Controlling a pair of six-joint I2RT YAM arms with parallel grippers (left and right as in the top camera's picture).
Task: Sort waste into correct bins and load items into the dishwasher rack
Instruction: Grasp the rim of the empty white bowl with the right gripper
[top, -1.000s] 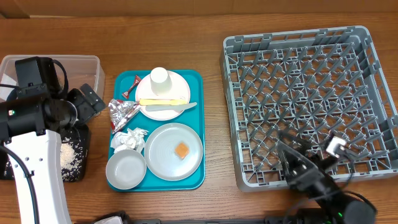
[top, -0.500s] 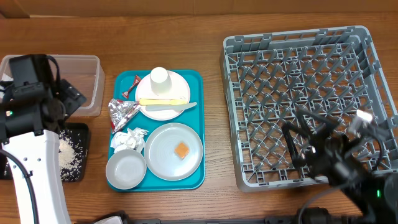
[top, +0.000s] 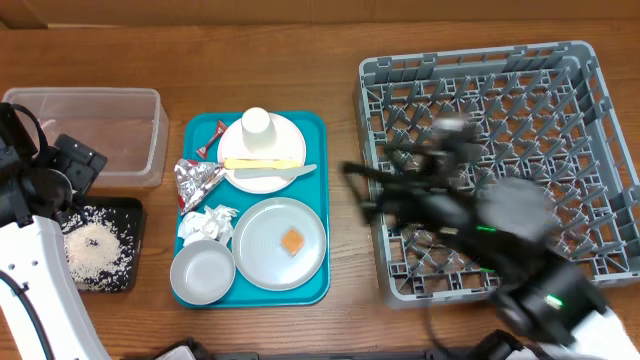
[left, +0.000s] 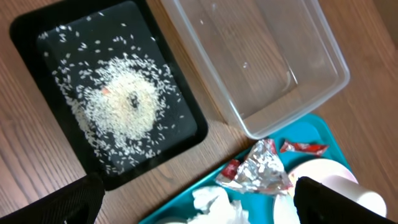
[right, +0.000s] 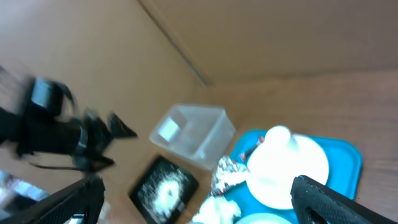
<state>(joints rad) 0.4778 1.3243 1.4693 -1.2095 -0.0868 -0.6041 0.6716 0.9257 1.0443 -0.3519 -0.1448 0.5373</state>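
Crumpled silver foil (top: 200, 182) sits on the left side of the teal tray (top: 323, 150). It is just beside the white napkin (top: 205, 224) and near the red wrappers (top: 212, 140). The foil is a lumpy, pointy ball with no real long side, so I think it can be grabbed from almost any way.

The left gripper (left: 199, 186) hangs above the two bins. Its fingers are spread wide and there is nothing in them. From its own camera, the foil lies just ahead, between the two finger tips. The clear tub (top: 158, 150) and the black tray (top: 135, 225) are close by, and the black tray holds the rice (top: 92, 243).

The right gripper (top: 360, 190) is spread wide too and holds nothing. Its arm stretches from over the dishwasher rack (top: 470, 62) toward the right edge of the teal tray. It looks smeared, so I think it is moving fast. It is nearer the grey plate (top: 265, 260) with the orange square (top: 292, 242) on it.

So the foil is on the left arm's side, and the plates are on the right arm's side. I think the left gripper should go for the foil, with a short trip toward the teal tray and then down. It must close on the foil alone and not catch the napkin beside it.
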